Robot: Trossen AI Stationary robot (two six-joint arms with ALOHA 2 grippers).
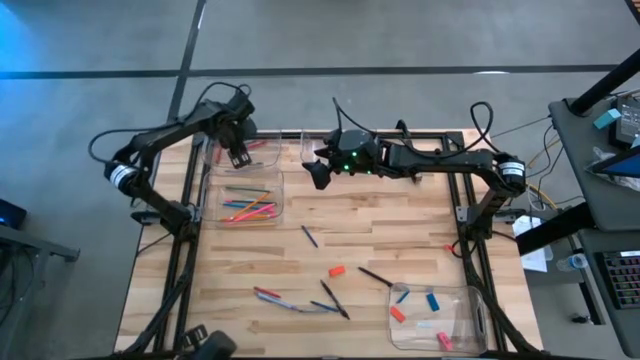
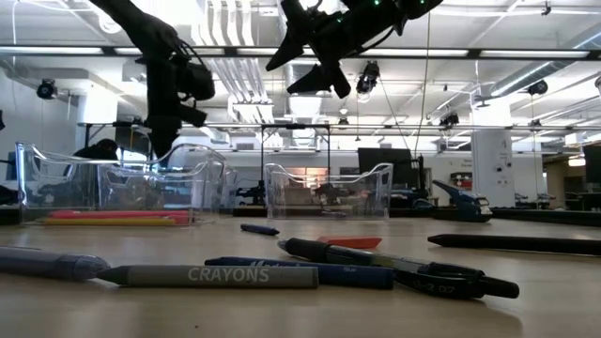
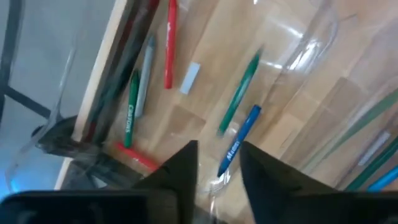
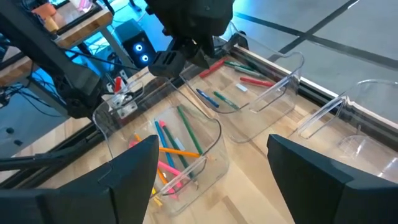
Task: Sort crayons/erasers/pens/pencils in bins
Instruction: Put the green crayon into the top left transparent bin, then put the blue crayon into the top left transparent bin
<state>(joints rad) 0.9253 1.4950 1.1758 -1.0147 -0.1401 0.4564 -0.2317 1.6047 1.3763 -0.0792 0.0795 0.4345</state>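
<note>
Four clear bins (image 1: 462, 322) with low walls and rounded corners stood on the wooden table (image 1: 400, 225): two at the far edge, a third just in front of the far left one, one at the near right corner. The near right bin held four erasers (image 1: 398, 314), short chunky blocks in blue, red-orange and pink, and a fifth eraser, the stray eraser (image 1: 337, 270), red-orange, lay loose near the middle of the table. About five dark pens (image 1: 334, 300), slim sticks, lay scattered on the bare wood, one pen (image 1: 309, 236) alone nearer the centre and the rest nearer the front edge, where at least one grey crayon (image 2: 208, 275) also lay. The far left bin (image 4: 273, 93) held roughly six crayons in green, red, grey and blue, plus a small pale block; the blue crayon (image 3: 239, 138) lay just beyond the left gripper's tips. The pencil bin (image 1: 243, 200) beside it carried a bundle of bright sticks, pink, orange, green and blue, too tangled to count. The far middle bin (image 2: 328, 192) showed nothing clearly inside. The left gripper (image 3: 216, 163) hung over the far left bin with its fingers a narrow gap apart and nothing between them. The right gripper (image 1: 320, 170) hovered over the far middle of the table, spread wide and empty.
</note>
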